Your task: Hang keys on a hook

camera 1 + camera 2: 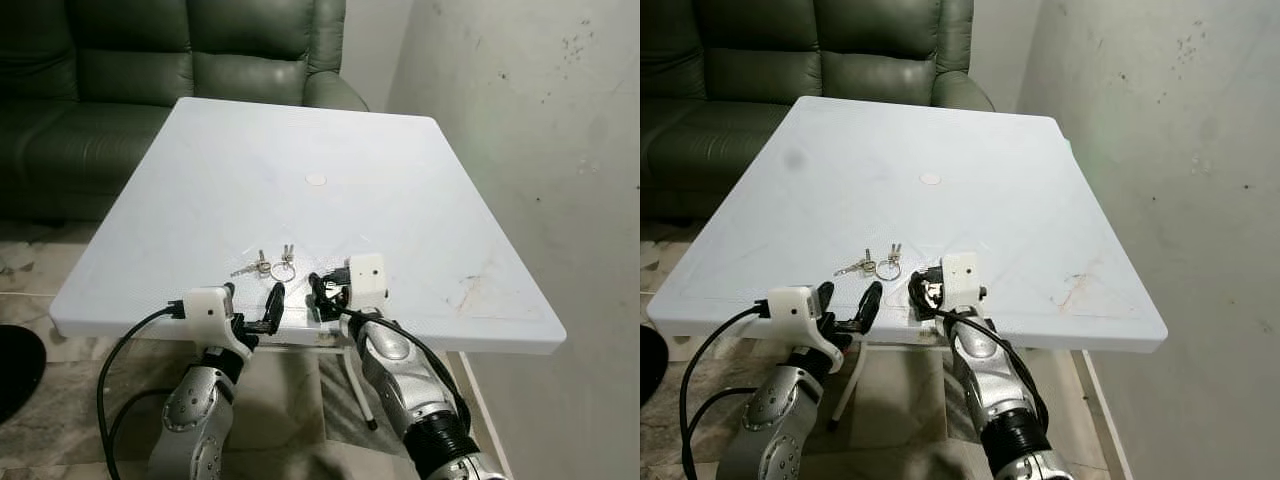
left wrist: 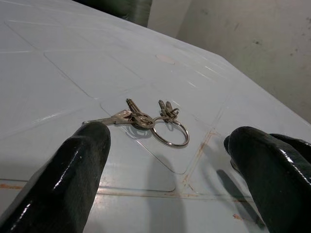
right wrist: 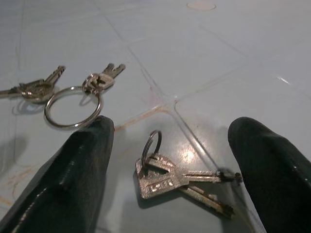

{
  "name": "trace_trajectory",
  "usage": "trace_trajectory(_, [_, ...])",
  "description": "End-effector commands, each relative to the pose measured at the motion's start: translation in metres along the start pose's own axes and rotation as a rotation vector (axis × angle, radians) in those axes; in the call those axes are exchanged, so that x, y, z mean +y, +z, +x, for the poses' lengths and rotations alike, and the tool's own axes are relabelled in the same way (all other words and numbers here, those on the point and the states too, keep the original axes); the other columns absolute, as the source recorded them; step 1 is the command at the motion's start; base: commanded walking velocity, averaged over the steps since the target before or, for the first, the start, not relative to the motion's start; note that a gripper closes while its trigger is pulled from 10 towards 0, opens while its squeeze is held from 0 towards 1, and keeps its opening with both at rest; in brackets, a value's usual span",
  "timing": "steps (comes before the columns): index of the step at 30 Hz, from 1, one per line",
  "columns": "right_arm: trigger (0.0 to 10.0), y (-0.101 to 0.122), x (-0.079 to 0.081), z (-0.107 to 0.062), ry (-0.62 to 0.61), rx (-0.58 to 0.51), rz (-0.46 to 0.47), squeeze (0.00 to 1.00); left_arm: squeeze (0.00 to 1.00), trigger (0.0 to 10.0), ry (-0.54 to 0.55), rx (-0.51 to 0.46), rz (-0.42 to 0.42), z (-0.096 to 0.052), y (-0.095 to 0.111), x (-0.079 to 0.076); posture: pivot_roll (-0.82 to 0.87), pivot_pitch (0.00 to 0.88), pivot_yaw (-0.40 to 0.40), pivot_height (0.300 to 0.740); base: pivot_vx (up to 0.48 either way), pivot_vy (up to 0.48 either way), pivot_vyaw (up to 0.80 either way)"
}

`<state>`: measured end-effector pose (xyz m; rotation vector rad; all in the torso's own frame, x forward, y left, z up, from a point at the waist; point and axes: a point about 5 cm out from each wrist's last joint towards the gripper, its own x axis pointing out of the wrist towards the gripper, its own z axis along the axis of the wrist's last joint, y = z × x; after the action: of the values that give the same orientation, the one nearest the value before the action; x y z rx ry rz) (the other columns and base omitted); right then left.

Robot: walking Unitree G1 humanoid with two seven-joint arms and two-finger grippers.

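On the white table [image 1: 400, 200], close to its near edge, lies a large steel ring with two bunches of keys [image 1: 272, 266]. My left gripper [image 1: 252, 300] hovers open at the table edge just short of them; in the left wrist view the ringed keys [image 2: 158, 121] lie ahead between its black fingertips [image 2: 73, 174]. My right gripper [image 1: 326, 288] is open too, low over the table just to the right of the ring. In the right wrist view a second, smaller pair of keys [image 3: 170, 180] on a small ring lies between its fingers [image 3: 73, 170], and the large ring [image 3: 73, 104] sits beyond.
A dark green sofa [image 1: 150, 70] stands behind the table. A grey wall [image 1: 540, 120] runs along the right side. A small round mark [image 1: 316, 180] sits mid-table. White table legs [image 1: 355, 385] and tiled floor lie below, with a dark object [image 1: 12, 370] at far left.
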<state>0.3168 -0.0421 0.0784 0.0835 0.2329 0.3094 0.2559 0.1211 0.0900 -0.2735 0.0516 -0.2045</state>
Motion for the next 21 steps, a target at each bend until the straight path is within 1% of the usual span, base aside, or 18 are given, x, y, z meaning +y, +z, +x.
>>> trace_trajectory(1, [10.0,0.0062,0.0202,0.0042,0.037,-0.002,0.018,0.00,0.00,10.0,-0.015,-0.008,-0.003,0.0015,0.0026,-0.0067,0.08,0.004,-0.109,0.740,0.000,0.000,0.00])
trace_trajectory(2, [8.6,0.0059,0.0205,0.0043,0.031,0.000,0.007,0.00,0.00,10.0,-0.015,-0.008,-0.003,0.0016,0.0025,-0.0067,0.08,0.004,-0.109,0.740,0.000,0.000,0.00])
trace_trajectory(3, [8.6,0.0059,0.0206,0.0043,0.029,0.000,0.004,0.00,0.00,10.0,-0.016,-0.008,-0.003,0.0017,0.0025,-0.0067,0.08,0.004,-0.109,0.740,0.000,0.000,0.00])
trace_trajectory(4, [5.5,0.0052,0.0208,0.0044,0.027,0.009,0.009,0.00,0.00,10.0,-0.016,-0.007,-0.002,0.0017,0.0025,-0.0067,0.08,0.004,-0.109,0.740,0.000,0.000,0.00])
trace_trajectory(5, [5.5,0.0047,0.0209,0.0044,0.027,0.016,0.013,0.00,0.00,10.0,-0.016,-0.007,-0.002,0.0018,0.0025,-0.0067,0.08,0.004,-0.109,0.740,0.000,0.000,0.00])
trace_trajectory(6, [2.3,0.0049,0.0212,0.0043,0.023,0.013,0.009,0.00,0.00,10.0,-0.016,-0.007,-0.002,0.0018,0.0025,-0.0067,0.08,0.004,-0.109,0.740,0.000,0.000,0.00])
trace_trajectory(7, [0.7,0.0048,0.0218,0.0041,0.021,0.011,0.001,0.00,0.00,10.0,-0.016,-0.007,-0.002,0.0018,0.0024,-0.0067,0.08,0.004,-0.109,0.740,0.000,0.000,0.00])
trace_trajectory(8, [1.8,0.0043,0.0227,0.0039,0.020,0.013,-0.010,0.00,0.00,10.0,-0.016,-0.007,-0.002,0.0019,0.0024,-0.0066,0.08,0.004,-0.109,0.740,0.000,0.000,0.00])
trace_trajectory(10, [1.8,0.0035,0.0230,0.0039,0.020,0.021,-0.012,0.00,0.00,10.0,-0.015,-0.007,-0.001,0.0018,0.0024,-0.0066,0.08,0.004,-0.109,0.740,0.000,0.000,0.00])
trace_trajectory(11, [0.9,0.0030,0.0237,0.0037,0.023,0.024,-0.009,0.00,0.00,10.0,-0.014,-0.007,-0.001,0.0018,0.0027,-0.0065,0.07,0.013,-0.108,0.740,0.000,0.000,0.00])
trace_trajectory(12, [0.9,0.0030,0.0237,0.0037,0.023,0.024,-0.009,0.00,0.00,10.0,-0.014,-0.007,-0.001,0.0018,0.0027,-0.0065,0.07,0.013,-0.108,0.740,0.000,0.000,0.00])
trace_trajectory(13, [0.0,0.0031,0.0240,0.0034,0.024,0.019,-0.011,0.00,0.00,10.0,-0.012,-0.008,-0.002,0.0016,0.0028,-0.0062,0.07,0.013,-0.108,0.740,0.000,0.000,0.00])
trace_trajectory(21, [0.0,0.0041,0.0240,0.0035,0.023,0.017,-0.009,0.00,0.00,10.0,-0.010,-0.008,-0.002,0.0016,0.0027,-0.0063,0.07,0.016,-0.109,0.740,0.000,0.000,0.00])
